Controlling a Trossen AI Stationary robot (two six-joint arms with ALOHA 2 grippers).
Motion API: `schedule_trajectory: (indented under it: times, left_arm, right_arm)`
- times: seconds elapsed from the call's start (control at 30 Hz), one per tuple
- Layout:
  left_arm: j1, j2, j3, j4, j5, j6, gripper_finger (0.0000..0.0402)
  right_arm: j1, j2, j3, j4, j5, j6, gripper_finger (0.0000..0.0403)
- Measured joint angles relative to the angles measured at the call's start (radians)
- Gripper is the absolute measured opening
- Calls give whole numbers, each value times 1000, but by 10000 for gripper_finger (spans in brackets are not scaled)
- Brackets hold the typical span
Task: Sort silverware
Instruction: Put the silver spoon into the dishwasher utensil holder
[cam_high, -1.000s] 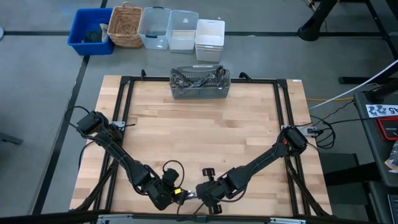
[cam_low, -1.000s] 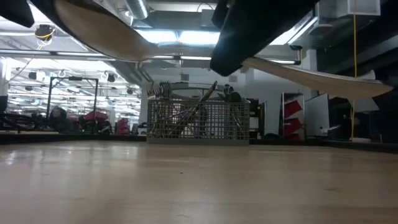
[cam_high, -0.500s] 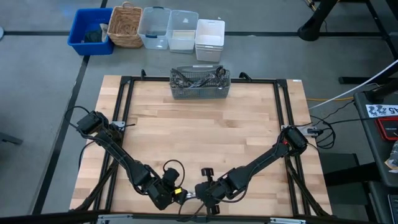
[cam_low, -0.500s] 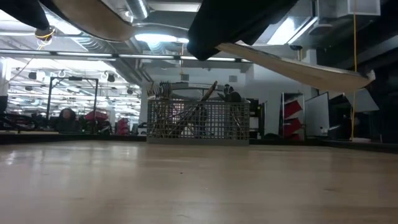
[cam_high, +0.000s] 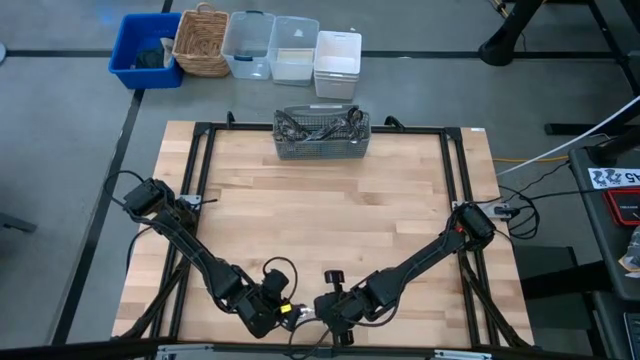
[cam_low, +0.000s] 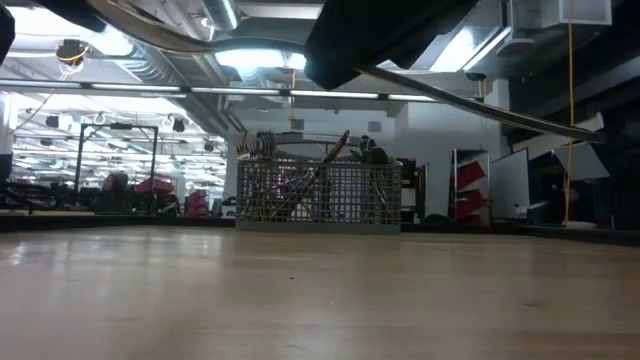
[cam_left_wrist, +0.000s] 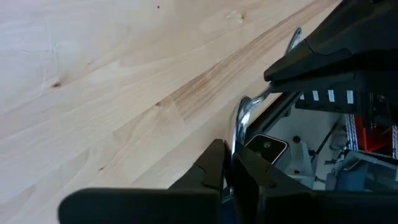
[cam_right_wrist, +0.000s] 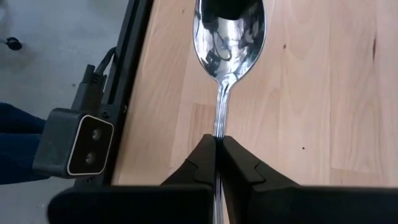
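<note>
A shiny spoon (cam_right_wrist: 228, 31) of the silverware hangs above the table's near edge, between my two grippers. My right gripper (cam_right_wrist: 219, 146) is shut on its handle and my left gripper (cam_left_wrist: 231, 165) on its other end (cam_left_wrist: 239, 121). From above they meet at the front middle, left gripper (cam_high: 292, 312) beside right gripper (cam_high: 320, 312). In the low view the spoon shows as a thin line overhead (cam_low: 480, 105). The rest of the silverware stands in the grey wire-mesh basket (cam_high: 322, 135) at the table's far edge, basket (cam_low: 320, 195). My left gripper pinches the spoon's bowl end (cam_left_wrist: 236, 134) between its two fingers, which meet the bowl edge-on; they hide the exact spot. The spoon is clear of the table and runs on toward the right gripper. My right gripper pinches the spoon's handle (cam_right_wrist: 219, 127) between its two fingers, a short way behind the bowl. The fingers lie along the handle and slant down. The spoon sticks out ahead of them, bowl face up, clear of the wood.
Beyond the table's far edge stand a blue bin (cam_high: 145, 48), a wicker basket (cam_high: 200, 40), two clear bins (cam_high: 270, 47) and a white bin (cam_high: 337, 62). A black frame (cam_high: 200, 180) rims the wooden top. A small camera box (cam_right_wrist: 74, 143) sits by the near edge.
Both arms have stayed at the near edge. In the low view the spoon overhead has gone from a broad pale band to a thin line, so it has turned about its length.
</note>
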Motion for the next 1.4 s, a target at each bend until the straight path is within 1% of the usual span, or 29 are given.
schedule_trajectory:
  times: [0.13,0.3,0.37,0.53,0.6,0.7,0.77,0.83,0.93,1.07,1.2,1.3,1.4]
  left_arm:
    - [0,0,0,0,-17,9,6]
    - [-1,0,0,-2,-31,17,3]
    - [-1,0,0,-1,-36,22,2]
    - [1,0,0,-2,-52,31,2]
    - [1,0,0,-16,-56,39,2]
    - [1,0,0,-33,-74,56,1]
    - [2,0,0,-46,-83,61,1]
    - [8,-1,0,-72,-85,76,1]
    - [31,-10,0,-93,-87,114,1]
    - [92,-43,0,-108,-88,238,1]
    - [192,-106,15,-130,-98,436,0]
    - [284,-155,43,-156,-117,646,0]
    - [384,-196,88,-153,-166,918,0]
  right_arm:
    - [0,0,0,0,-1,3,13]
    - [0,0,0,0,-6,72,21]
    - [-1,0,0,2,-19,73,37]
    - [-2,0,0,7,-54,76,102]
    - [-4,0,1,-1,-68,76,122]
    - [-11,-21,0,-43,-112,76,137]
    - [-18,-52,0,-79,-117,72,139]
    - [-23,-96,0,-118,-102,69,140]
    - [-23,-186,0,-190,-17,49,140]
    - [-21,-325,0,-294,123,16,140]
    - [-21,-472,0,-412,245,16,140]
    - [-21,-576,0,-493,314,16,140]
    - [-22,-677,0,-557,361,16,140]
